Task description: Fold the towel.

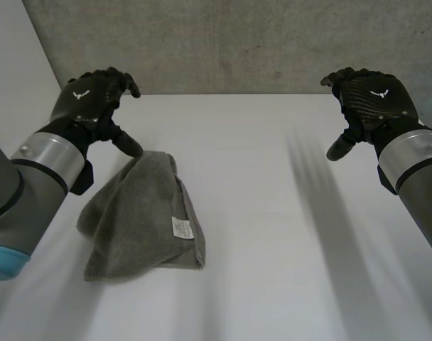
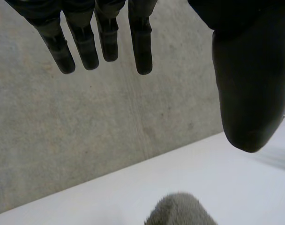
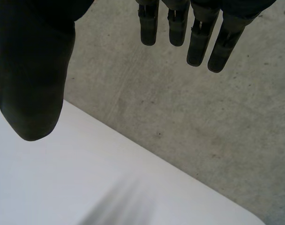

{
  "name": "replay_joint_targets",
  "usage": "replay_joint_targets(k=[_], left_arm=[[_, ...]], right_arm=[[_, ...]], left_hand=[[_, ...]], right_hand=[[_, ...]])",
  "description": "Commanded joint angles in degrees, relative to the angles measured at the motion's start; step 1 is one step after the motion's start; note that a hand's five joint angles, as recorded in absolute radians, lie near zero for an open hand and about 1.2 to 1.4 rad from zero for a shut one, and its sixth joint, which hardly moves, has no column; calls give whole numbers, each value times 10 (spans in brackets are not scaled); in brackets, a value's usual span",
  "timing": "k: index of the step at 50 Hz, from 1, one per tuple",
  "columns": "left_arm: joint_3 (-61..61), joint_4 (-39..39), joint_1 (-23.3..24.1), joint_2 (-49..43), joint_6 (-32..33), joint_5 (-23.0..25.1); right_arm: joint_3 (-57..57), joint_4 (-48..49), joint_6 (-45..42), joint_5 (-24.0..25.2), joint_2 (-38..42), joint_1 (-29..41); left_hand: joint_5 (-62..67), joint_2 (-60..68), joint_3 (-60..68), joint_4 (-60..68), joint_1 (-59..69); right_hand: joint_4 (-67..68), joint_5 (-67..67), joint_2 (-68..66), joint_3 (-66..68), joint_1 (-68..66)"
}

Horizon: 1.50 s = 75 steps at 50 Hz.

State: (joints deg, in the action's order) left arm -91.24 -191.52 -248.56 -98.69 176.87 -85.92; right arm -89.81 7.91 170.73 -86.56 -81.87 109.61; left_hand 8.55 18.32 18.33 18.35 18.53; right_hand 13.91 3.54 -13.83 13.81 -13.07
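Fingers [image 2: 141,44] of the left hand [image 1: 88,99] are straight and a little spread. The thumb [image 2: 249,89] stands apart from them, and they hold nothing. On the right hand [image 1: 376,99] I see the same: its fingers [image 3: 198,44] hang relaxed, close side by side, with the thumb [image 3: 30,89] away from them and nothing between. Both hands hover above the white table [image 1: 287,234], and beyond the fingertips stands the grey concrete wall [image 1: 237,42].

The left hand is just beside the far end of the towel [image 1: 141,220]. Its thumb tip comes near this end, but I cannot tell if it touches. The towel is grey and bunched into an uneven folded shape. It lies on the table's left side, in front of the left arm [image 1: 42,160]. A small white label [image 1: 182,227] shows on it near the right edge. The right hand is well apart from the towel, over the table's right side.
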Motion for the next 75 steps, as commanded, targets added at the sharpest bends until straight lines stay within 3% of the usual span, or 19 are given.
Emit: replay_joint_targets(k=[1,15,22,31,35,36,38,39,40,44,46,53,57,63,64,65,66,67,75], left_arm=[[-11,-25,-8,-43,30,14],[-2,-7,-10,-51,44,14],[17,15,-6,-114,138,7],[34,25,-5,-172,178,-6],[35,24,-3,-179,179,-3],[35,24,-3,-179,179,-3],[40,24,-1,-179,175,-1],[41,24,-1,-179,175,-1],[47,25,3,-179,170,-1],[61,26,26,-177,157,-1],[87,28,70,-177,123,1],[176,54,139,-192,85,2],[291,97,196,-257,83,-6],[397,149,209,-343,87,-39],[421,165,213,-366,88,-50],[437,181,216,-382,88,-57],[437,181,216,-382,88,-57],[443,191,217,-394,92,-59],[404,207,205,-351,94,-68]], right_arm=[[-25,41,-7,-6,-10,-1],[-36,47,-3,-7,-6,-2],[-37,49,-7,-5,0,0],[-37,47,-10,-5,13,4],[-38,47,-11,-5,15,6],[-38,47,-11,-5,15,6],[-37,46,-12,-5,18,7],[-37,46,-12,-5,18,7],[-37,45,-15,-5,21,7],[-36,44,-28,-5,21,7],[-35,44,-36,-5,21,6],[-34,43,-37,-6,15,1],[-34,43,-39,-6,7,0],[-36,42,-39,-6,0,-1],[-37,41,-39,-6,-1,-2],[-40,40,-41,-6,-3,-2],[-40,40,-41,-6,-3,-2],[-42,40,-45,-6,-5,-2],[-62,40,-112,2,-12,2]], left_hand=[[9,11,11,11,9],[26,28,28,28,26],[18,20,20,20,18],[26,28,28,28,26],[225,227,227,227,225],[226,228,228,228,226],[469,471,471,471,469],[470,472,472,472,470],[583,586,586,585,584],[615,617,617,617,615],[615,617,617,617,615],[615,617,617,617,615],[615,617,617,617,615],[615,617,617,617,615],[458,460,460,460,458],[160,162,162,162,160],[157,159,159,159,157],[-85,-83,-83,-83,-85],[-82,-79,-79,-80,-81]], right_hand=[[-39,-35,38,-38,31],[-39,-35,38,-38,31],[-39,-35,38,-38,31],[-39,-35,38,-38,31],[-39,-35,38,-38,31],[-39,-35,38,-38,31],[-39,-35,38,-38,31],[-39,-35,38,-38,31],[-39,-35,38,-38,31],[-39,-35,38,-38,31],[-39,-35,38,-38,31],[-39,-35,38,-38,31],[-39,-35,38,-38,31],[-39,-35,38,-38,31],[-39,-35,38,-38,31],[-39,-35,38,-38,31],[-39,-35,38,-38,31],[-39,-35,38,-38,31],[-39,-35,38,-38,31]])
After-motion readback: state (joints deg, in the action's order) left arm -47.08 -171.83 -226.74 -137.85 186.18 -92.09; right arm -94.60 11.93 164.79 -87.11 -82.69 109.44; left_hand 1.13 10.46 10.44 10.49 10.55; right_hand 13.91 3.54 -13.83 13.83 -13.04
